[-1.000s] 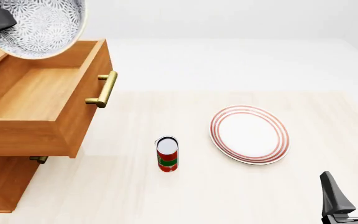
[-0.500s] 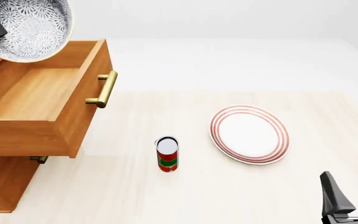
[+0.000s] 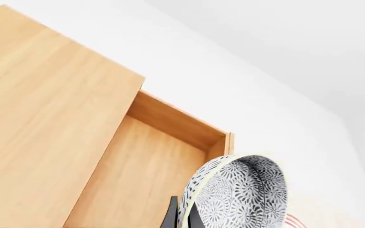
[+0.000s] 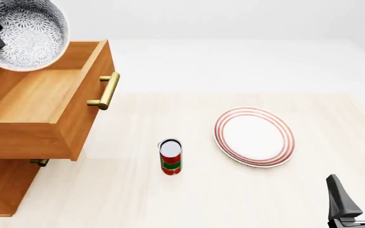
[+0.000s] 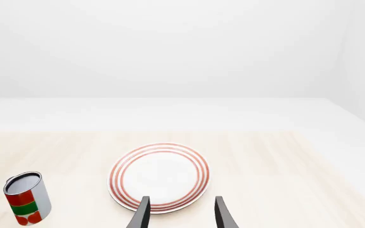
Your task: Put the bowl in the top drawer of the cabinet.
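Wooden top drawer [image 4: 36,102] stands open at upper left of the cabinet [image 4: 2,185]. Above it the left gripper [image 3: 181,219] pinches the tilted bowl [image 4: 29,32] by its rim — a thin hold that might slip. Lower right, the right gripper [image 4: 360,192] waits, fingers spread.

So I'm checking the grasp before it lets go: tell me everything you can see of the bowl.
The bowl is round and deep, ceramic-looking, white with a dense blue-grey floral speckle inside and out and a pale rim. It is tipped on edge, its opening facing the front camera, held in the air by the left gripper pinching its rim. It hangs above the back of the open top drawer; only the gripper touches it.
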Controlling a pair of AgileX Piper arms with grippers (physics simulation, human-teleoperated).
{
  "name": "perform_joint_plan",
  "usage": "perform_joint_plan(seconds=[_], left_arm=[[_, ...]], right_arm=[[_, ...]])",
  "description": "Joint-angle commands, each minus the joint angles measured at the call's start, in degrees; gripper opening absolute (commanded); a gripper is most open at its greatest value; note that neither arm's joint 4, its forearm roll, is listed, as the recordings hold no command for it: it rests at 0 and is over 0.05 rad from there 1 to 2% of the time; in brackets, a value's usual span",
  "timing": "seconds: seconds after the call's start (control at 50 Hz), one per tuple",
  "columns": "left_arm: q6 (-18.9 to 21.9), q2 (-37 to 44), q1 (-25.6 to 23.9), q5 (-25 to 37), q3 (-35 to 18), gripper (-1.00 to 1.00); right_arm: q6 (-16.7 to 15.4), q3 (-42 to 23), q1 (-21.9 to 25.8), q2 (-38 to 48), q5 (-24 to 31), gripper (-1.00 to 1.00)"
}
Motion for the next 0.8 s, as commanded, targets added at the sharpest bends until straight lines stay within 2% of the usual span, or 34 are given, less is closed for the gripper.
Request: perform_joint_plan(seconds=[0.02, 0.8], left_arm=[[0.03, 0.93, 1.64, 0.20, 0.46, -1.00], [-0.30, 4.04, 3.43, -3.02, 4.15, -1.00]], right_arm=[[-0.05, -0.02, 0.00, -0.02, 0.01, 1.00], [-0.05, -0.02, 0.00, -0.02, 0.01, 1.00]])
